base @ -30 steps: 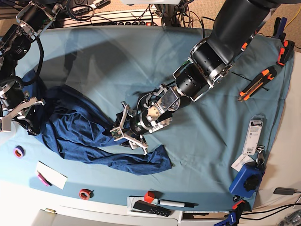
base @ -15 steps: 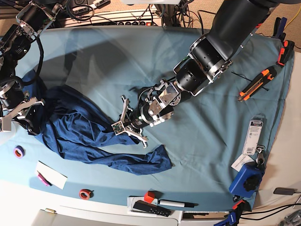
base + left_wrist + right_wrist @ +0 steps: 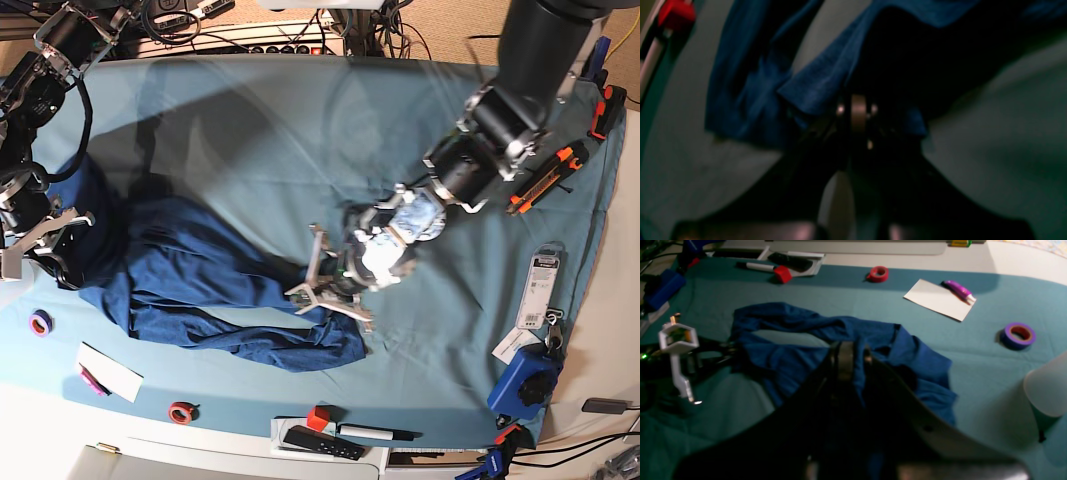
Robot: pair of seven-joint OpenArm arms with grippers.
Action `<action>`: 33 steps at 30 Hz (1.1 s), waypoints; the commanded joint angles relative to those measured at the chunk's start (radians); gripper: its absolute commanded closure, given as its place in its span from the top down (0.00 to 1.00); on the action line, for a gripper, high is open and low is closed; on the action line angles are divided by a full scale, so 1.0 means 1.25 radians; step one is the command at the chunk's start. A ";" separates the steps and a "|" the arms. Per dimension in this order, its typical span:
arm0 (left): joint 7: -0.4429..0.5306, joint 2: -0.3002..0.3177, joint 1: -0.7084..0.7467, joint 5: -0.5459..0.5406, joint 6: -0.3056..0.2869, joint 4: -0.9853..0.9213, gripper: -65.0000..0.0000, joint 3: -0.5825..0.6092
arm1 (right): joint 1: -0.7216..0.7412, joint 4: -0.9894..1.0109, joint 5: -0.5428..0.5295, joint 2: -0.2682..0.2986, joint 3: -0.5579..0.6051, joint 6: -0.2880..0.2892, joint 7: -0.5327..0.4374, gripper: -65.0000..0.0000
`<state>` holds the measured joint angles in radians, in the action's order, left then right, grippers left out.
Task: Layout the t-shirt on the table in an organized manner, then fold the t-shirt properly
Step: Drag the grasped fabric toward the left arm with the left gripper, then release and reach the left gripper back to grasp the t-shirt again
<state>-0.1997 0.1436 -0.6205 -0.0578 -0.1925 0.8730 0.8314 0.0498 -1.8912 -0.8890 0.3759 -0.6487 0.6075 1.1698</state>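
Shirt's still a heap, basically. That navy t-shirt [image 3: 200, 290] is bunched up on the near-left part of the table [image 3: 250, 130] as seen from overhead, stretched into a long rumpled band with one end at the left edge and the other flopped down toward the front.

Left gripper [image 3: 322, 290] comes in from the overhead view's right side and sits on the shirt's right end. Its wrist cam is dark and blurry, but you can make out the fingers pressed together with a fold of blue fabric [image 3: 820, 86] pinched right at the tips, so it's clamped on the shirt.

Right gripper [image 3: 846, 353] is over at the far left end of the cloth. From its own camera the fingers are narrow, practically together, with navy fabric wrapped around them, so it looks like it's gripping the shirt too.

Random clutter along the front edge: a white card [image 3: 938, 300] with a purple tube [image 3: 958, 290] lying across its corner, a red tape roll [image 3: 877, 273], a purple tape roll [image 3: 1018, 335], a small red cube [image 3: 782, 274] beside a marker [image 3: 755, 266]. An orange utility knife [image 3: 545, 178] lies off on the right side.
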 commanded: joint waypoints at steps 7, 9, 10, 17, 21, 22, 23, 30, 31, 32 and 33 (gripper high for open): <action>-0.044 0.156 -0.007 -0.018 0.009 0.102 0.00 -0.003 | 0.013 -0.012 -0.015 0.014 -0.005 0.005 -0.026 0.00; -0.044 0.196 -0.007 -0.020 0.010 0.123 0.00 -0.003 | 0.013 -0.012 -0.016 0.014 -0.005 0.005 -0.026 0.00; -0.044 0.215 -0.007 -0.020 0.010 0.131 0.00 -0.003 | 0.013 -0.012 -0.016 0.014 -0.005 0.005 -0.026 0.00; -0.029 0.311 -0.007 -0.020 0.010 0.143 0.00 -0.003 | 0.013 -0.012 -0.015 0.013 -0.005 0.005 -0.025 0.00; -0.023 0.335 -0.007 -0.020 0.049 0.143 0.07 -0.003 | 0.013 -0.012 -0.015 0.013 -0.005 0.005 -0.025 0.00; -0.023 0.337 -0.007 -0.020 0.069 0.143 0.22 -0.003 | 0.013 -0.012 -0.015 0.013 -0.005 0.005 -0.024 0.00; -0.023 0.338 -0.007 -0.020 0.091 0.143 0.36 -0.003 | 0.013 -0.012 -0.015 0.013 -0.005 0.005 -0.022 0.00; -0.072 0.335 -0.007 0.009 0.229 0.208 0.53 -0.007 | 0.013 -0.012 -0.014 0.013 -0.005 0.005 -0.019 0.00; -0.085 0.335 -0.006 0.002 0.222 0.230 0.53 -0.010 | 0.013 -0.012 -0.014 0.013 -0.005 0.005 -0.019 0.00; -0.101 0.335 -0.007 -0.015 0.213 0.256 0.53 -0.013 | 0.013 -0.012 -0.012 0.013 -0.005 0.005 -0.018 0.00; -0.119 0.335 -0.006 -0.029 0.207 0.286 0.53 -0.014 | 0.013 -0.012 -0.007 0.013 -0.005 0.005 -0.019 0.00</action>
<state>-0.3702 0.5545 -0.5957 -0.1020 0.0532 1.2186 0.8280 0.0498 -1.8908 -0.8841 0.3759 -0.6487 0.6075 1.1732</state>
